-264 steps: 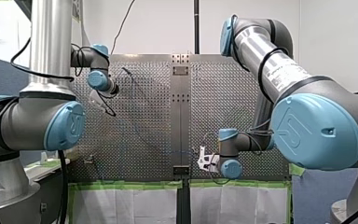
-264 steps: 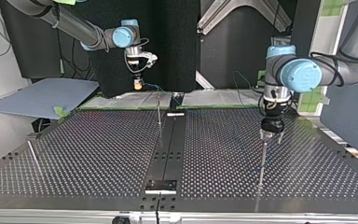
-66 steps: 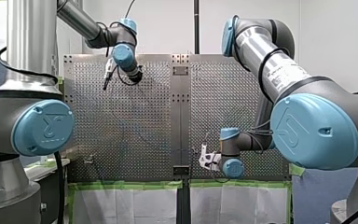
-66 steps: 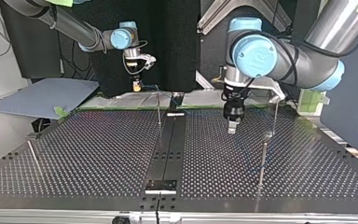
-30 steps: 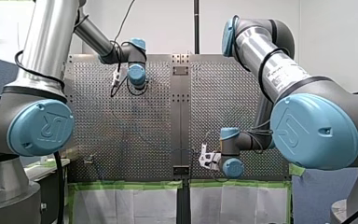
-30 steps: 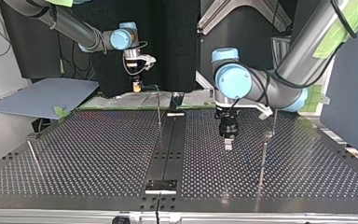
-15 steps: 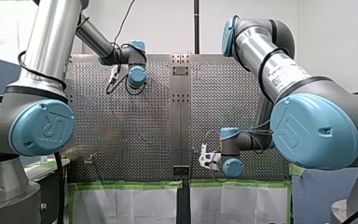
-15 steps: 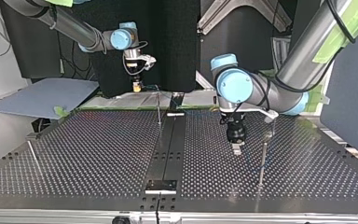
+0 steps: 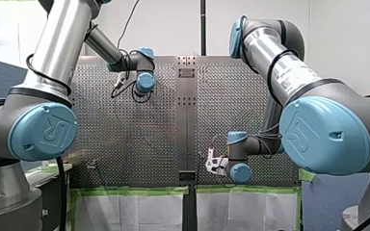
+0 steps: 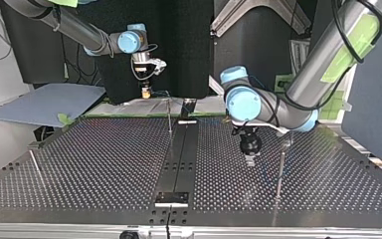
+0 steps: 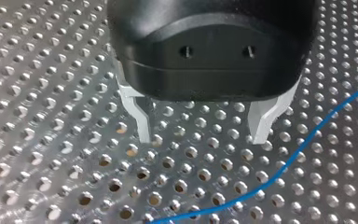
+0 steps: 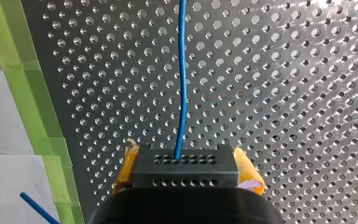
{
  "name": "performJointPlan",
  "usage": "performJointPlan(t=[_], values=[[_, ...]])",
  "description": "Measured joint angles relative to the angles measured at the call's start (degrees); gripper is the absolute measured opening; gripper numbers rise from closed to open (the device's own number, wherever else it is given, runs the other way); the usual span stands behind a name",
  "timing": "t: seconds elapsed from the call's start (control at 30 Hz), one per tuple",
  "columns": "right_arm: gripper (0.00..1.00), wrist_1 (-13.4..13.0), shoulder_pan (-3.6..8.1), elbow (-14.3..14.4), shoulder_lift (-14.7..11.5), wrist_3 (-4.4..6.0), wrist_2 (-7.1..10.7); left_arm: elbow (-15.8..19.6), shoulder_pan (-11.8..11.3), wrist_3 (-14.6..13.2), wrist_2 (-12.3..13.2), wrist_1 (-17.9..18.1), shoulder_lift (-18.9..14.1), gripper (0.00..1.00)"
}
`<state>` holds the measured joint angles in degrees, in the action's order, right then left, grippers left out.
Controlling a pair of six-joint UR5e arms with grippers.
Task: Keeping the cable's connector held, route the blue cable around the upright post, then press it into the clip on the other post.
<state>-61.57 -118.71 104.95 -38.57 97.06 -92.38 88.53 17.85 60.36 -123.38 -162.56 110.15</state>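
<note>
Grip the dark connector (image 12: 185,167) with my right gripper (image 12: 185,156), yellow pads (image 12: 127,163) pressed against both of its sides, well apart from the upright post (image 10: 280,172) and beyond it toward the top view's left. See the blue cable (image 12: 182,79) leave the connector's face and run straight ahead over the perforated table (image 12: 284,93). Hold my left gripper (image 11: 200,135) released, metal fingers (image 11: 139,119) spread wide with nothing between them, pointing down just above the table, just beside that post on the side toward the table's middle. Find a stretch of the cable lying on the table just ahead of the fingers and beside one of them, touching neither. Cannot tell from the top view whether the cable touches the post.
</note>
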Motion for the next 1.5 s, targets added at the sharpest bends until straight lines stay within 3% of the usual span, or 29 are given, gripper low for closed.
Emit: performJointPlan(t=[0.2, 0.53, 1.0, 1.5], values=[[0.00, 0.05, -0.05, -0.03, 0.00, 0.00, 0.00, -0.20, -0.76, -0.63, -0.38, 0.46, 1.08, 1.00], [0.00, 0.18, -0.08, -0.04, 0.01, -0.01, 0.00, -0.28, -1.00, -1.01, -1.36, 0.55, 5.81, 1.00], [0.00, 0.29, -0.05, -0.02, -0.01, -0.01, -0.05, -0.28, -1.48, -2.80, -2.07, 0.69, 6.73, 1.00], [0.00, 0.21, 0.01, -0.03, -0.01, -0.01, -0.05, -0.29, -0.95, -5.02, -3.89, 1.65, 12.42, 1.00]])
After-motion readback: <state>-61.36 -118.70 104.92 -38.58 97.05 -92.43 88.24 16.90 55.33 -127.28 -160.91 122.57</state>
